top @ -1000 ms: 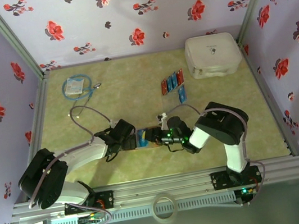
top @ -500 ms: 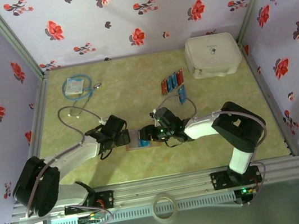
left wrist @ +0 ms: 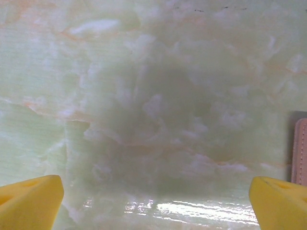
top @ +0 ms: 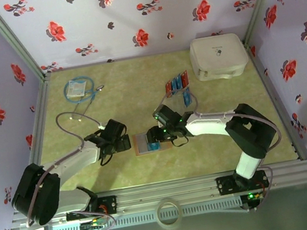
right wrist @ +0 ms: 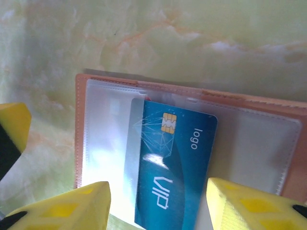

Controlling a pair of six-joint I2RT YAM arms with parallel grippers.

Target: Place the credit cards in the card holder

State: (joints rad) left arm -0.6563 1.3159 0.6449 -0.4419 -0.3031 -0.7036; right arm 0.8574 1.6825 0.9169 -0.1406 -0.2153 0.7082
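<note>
The card holder lies open on the table, reddish-brown with clear pockets. A blue credit card marked "VIP" lies on it, its left long edge under a clear pocket. My right gripper hovers just over this card, open, a yellow fingertip on each side with small gaps. It sits at the holder's right side. My left gripper is wide open over bare table, left of the holder's edge. Several red and blue credit cards lie farther back.
A big white box stands at the back right. A coiled blue stethoscope lies at the back left, with its metal ear tubes toward the left arm. Floral walls close in the table on three sides.
The right gripper has opened off the blue card and stayed in about the same place. The left gripper has drawn back left, away from the holder.
</note>
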